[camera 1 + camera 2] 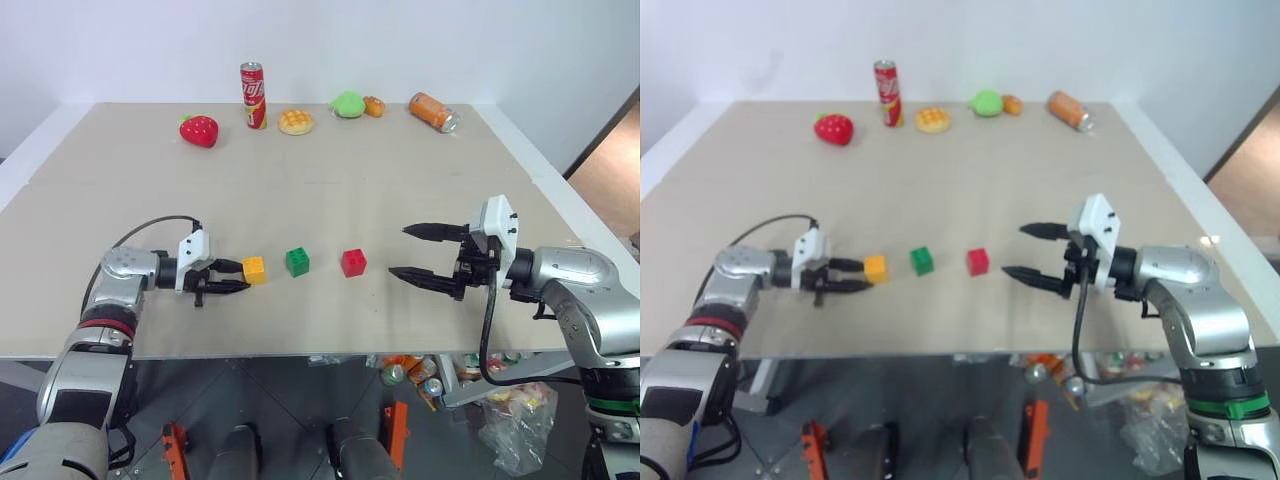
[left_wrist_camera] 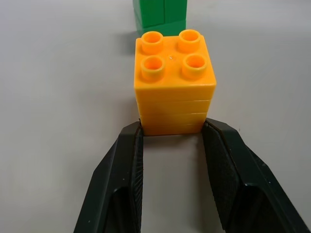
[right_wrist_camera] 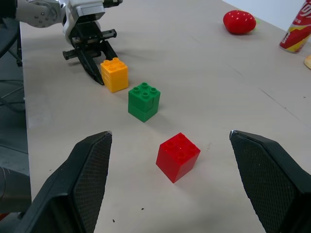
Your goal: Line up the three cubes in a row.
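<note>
Here, studded cubes [image 1: 298, 262]: yellow-orange; green; red

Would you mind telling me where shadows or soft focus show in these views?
Left wrist view: the yellow-orange cube is crisp between the left gripper fingertips; the green cube behind looks softer. Right wrist view: the red cube casts only a faint shadow. Left eye view: the table is evenly lit, no glare.
</note>
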`<state>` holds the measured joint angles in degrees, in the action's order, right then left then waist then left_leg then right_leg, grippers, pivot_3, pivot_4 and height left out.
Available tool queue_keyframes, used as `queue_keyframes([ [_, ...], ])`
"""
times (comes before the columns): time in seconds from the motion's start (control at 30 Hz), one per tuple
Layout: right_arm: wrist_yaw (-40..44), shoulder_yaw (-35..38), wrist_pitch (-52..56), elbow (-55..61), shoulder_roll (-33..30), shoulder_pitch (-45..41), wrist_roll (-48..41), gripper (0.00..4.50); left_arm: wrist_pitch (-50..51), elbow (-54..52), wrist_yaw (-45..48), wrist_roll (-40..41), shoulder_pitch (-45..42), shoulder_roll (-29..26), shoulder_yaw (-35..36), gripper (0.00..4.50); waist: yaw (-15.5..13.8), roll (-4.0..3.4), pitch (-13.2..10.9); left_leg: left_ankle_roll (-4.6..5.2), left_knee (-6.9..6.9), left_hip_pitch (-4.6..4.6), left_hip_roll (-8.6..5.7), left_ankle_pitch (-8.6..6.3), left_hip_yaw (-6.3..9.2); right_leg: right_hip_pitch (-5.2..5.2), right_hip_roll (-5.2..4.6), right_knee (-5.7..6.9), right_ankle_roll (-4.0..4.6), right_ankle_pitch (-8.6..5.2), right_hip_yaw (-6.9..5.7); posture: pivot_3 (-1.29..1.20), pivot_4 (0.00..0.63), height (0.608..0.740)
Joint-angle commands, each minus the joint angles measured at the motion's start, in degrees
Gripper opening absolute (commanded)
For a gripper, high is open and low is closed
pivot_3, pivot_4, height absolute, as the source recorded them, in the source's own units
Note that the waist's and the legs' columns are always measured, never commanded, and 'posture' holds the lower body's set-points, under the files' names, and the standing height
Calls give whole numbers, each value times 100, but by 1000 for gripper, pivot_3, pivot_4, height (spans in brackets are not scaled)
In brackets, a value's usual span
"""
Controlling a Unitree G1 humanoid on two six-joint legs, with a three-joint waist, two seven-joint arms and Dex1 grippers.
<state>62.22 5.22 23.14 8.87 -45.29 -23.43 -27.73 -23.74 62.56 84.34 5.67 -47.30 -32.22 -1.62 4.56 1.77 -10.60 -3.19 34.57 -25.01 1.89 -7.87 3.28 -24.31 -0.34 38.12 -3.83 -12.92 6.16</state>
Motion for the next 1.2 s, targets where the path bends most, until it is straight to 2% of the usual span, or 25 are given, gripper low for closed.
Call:
queue_keyframes([
  [0.03,20,62,-109,35,-27,-146,6,4029,-16,133,42,20,-28,-273,155,1247,1,0,0,0,0,0,0,0,0,0,0,0,0,0,0,0,150,740],
  [0.23,21,14,-126,-3,-17,-208,20,4029,-54,210,17,-9,-25,-290,145,1247,-3,0,0,0,0,-2,0,0,-1,0,-1,0,0,0,0,0,150,740],
  [0.77,-13,58,-134,25,-33,-186,63,4029,-60,183,133,-122,-258,201,38,1247,-74,0,0,0,1,-7,-7,0,-1,2,-8,-2,-6,-4,-1,0,150,740],
  [1.17,-42,93,-131,48,-54,-137,61,4029,-71,569,-245,-366,-519,-29,78,1247,-36,0,0,2,1,-3,-6,2,1,2,-5,-1,-2,1,-1,0,150,740],
  [1.2,-42,91,-133,39,-54,-146,65,4029,-35,576,-216,-361,-516,-30,85,2284,-34,0,0,3,1,-3,-6,2,1,2,-5,-1,-2,2,-1,0,150,740],
])
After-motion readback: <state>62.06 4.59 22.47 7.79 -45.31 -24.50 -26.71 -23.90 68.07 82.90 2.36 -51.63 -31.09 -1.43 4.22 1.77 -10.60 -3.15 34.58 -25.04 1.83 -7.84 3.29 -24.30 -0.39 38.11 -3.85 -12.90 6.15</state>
